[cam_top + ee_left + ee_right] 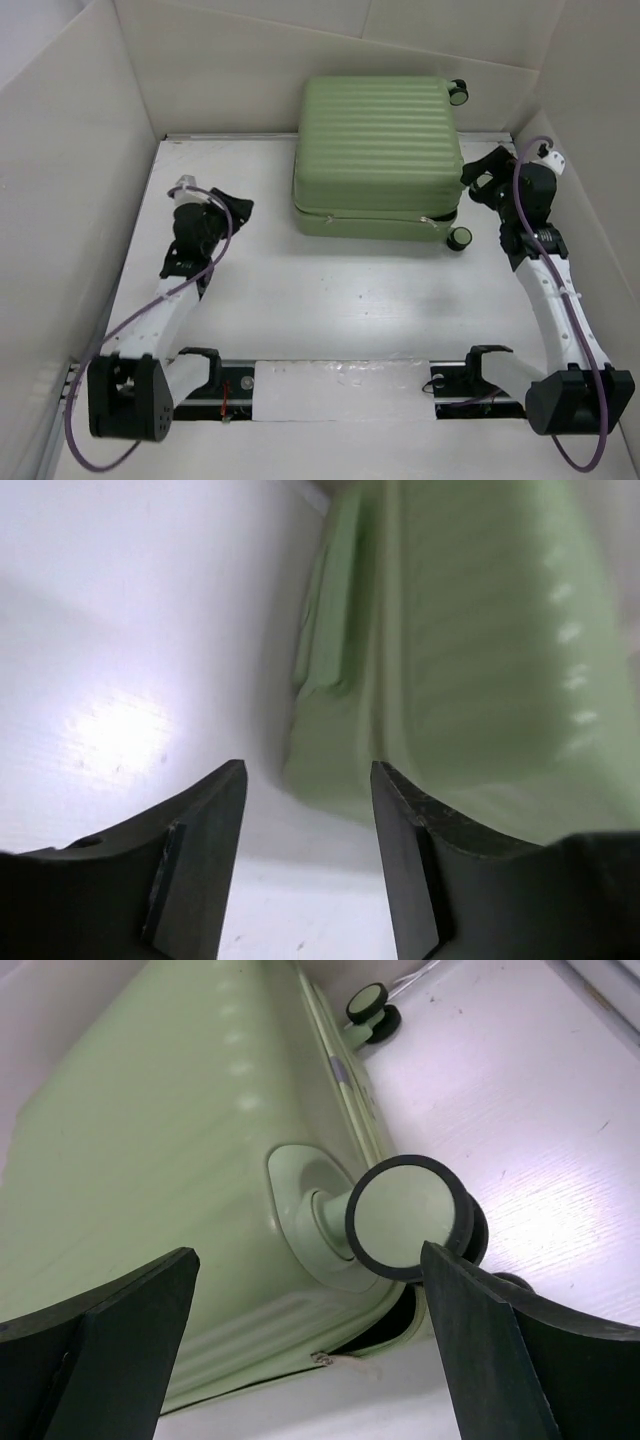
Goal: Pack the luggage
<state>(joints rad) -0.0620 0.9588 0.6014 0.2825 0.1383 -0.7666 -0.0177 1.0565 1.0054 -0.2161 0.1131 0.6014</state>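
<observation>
The luggage (378, 155) is a pale green ribbed suitcase lying flat at the back middle, its lid down with a small gap at the front right corner (392, 1325). Its caster wheels (459, 238) stick out on the right side. My left gripper (243, 208) is open and empty, left of the suitcase's front left corner (330, 770). My right gripper (472, 180) is open and empty beside the right side, and its wrist view shows a wheel (408, 1218) close in front of its right finger (500, 1350). A zipper pull (335, 1360) hangs at the seam.
White walls enclose the white table (330, 300) on the left, back and right. The suitcase's far wheel (458, 92) is close to the back wall. A side handle (335, 610) shows on the suitcase's left face. A white panel lies between the arm bases.
</observation>
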